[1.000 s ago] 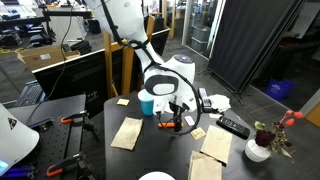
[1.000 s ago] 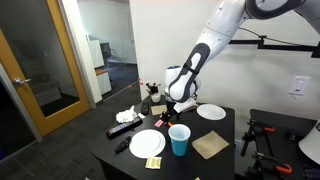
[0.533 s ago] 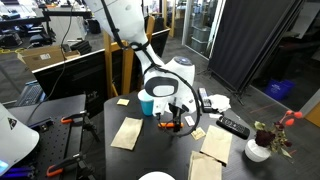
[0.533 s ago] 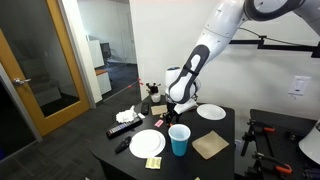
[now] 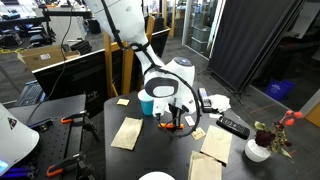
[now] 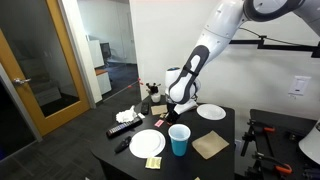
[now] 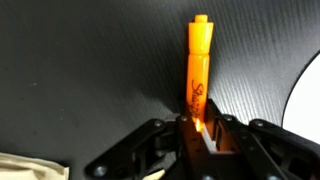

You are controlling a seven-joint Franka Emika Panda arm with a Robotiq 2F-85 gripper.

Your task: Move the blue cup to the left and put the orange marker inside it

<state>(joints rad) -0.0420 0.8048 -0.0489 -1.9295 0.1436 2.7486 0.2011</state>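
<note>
Exterior view: the white arm (image 5: 135, 35) bent down from 12 o'clock, with the gripper (image 5: 175, 120) low over the dark table (image 5: 95, 140). The blue cup (image 5: 147, 105) stood upright near it at 10 o'clock. The orange marker (image 5: 168, 124) showed as a small bar at the fingertips. A brown napkin (image 5: 127, 133) lay at 8 o'clock, and a remote (image 5: 232, 127) and a vase (image 5: 258, 150) at 3 to 4 o'clock.

Exterior view: the cup (image 6: 179, 140) stood at 5 o'clock of the gripper (image 6: 170, 112), apart from it, with a white plate (image 6: 148, 143) just beside it at 9 o'clock. The marker was too small to make out.

Wrist view: the gripper (image 7: 197, 128) was closed narrow, clamping the marker's (image 7: 197, 60) lower end. The marker pointed to 12 o'clock. A plate rim (image 7: 305, 100) showed at 3 o'clock, clear of the marker.
</note>
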